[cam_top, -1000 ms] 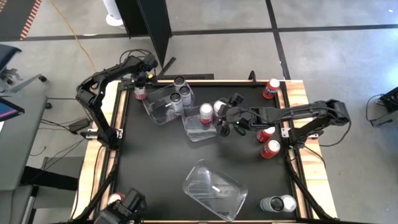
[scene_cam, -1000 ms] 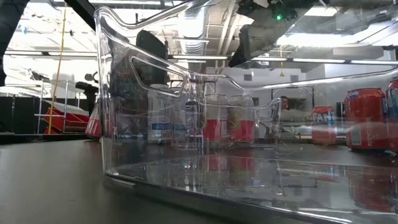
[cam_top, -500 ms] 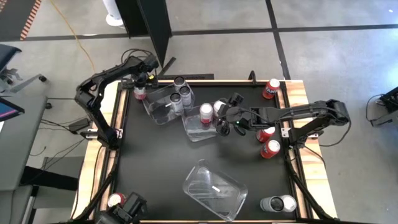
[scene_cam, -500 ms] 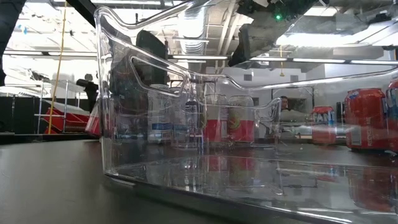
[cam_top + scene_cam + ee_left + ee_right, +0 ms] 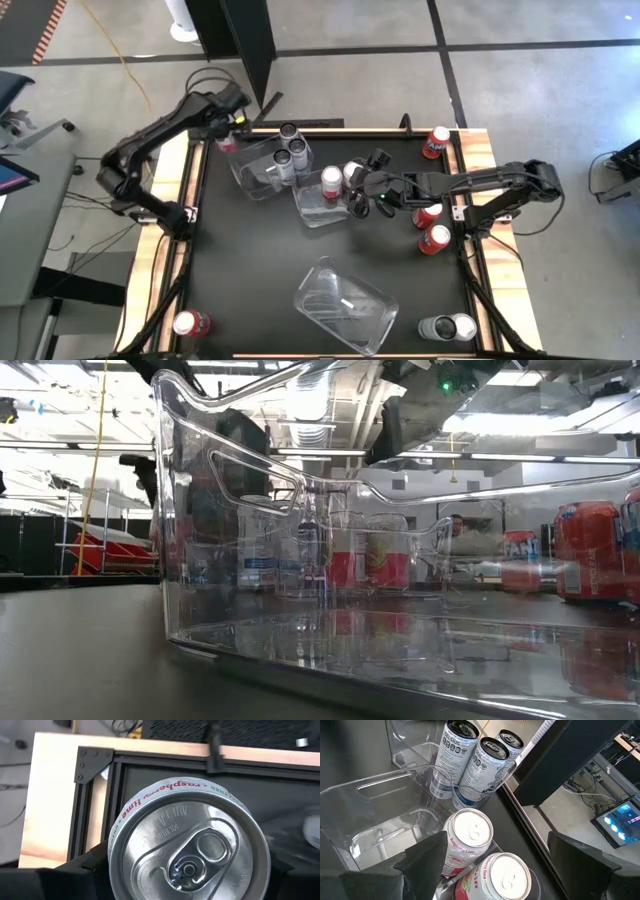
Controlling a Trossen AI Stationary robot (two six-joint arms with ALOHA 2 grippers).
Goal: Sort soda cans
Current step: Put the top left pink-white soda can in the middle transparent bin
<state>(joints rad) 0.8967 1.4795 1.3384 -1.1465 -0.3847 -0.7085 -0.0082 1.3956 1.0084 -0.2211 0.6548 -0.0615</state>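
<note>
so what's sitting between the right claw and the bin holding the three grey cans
In the high view, a second clear bin holding red-and-white cans lies between the right claw and the grey-can bin.

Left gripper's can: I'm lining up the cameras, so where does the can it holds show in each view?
High view: the can is at the table's far-left corner, beside the clear bin.
Low view: I cannot pick it out.
Left wrist view: its silver top fills the middle.
Right wrist view: not in it.
Shared landmark: that table corner, whose bracket shows in the left wrist view.
</note>
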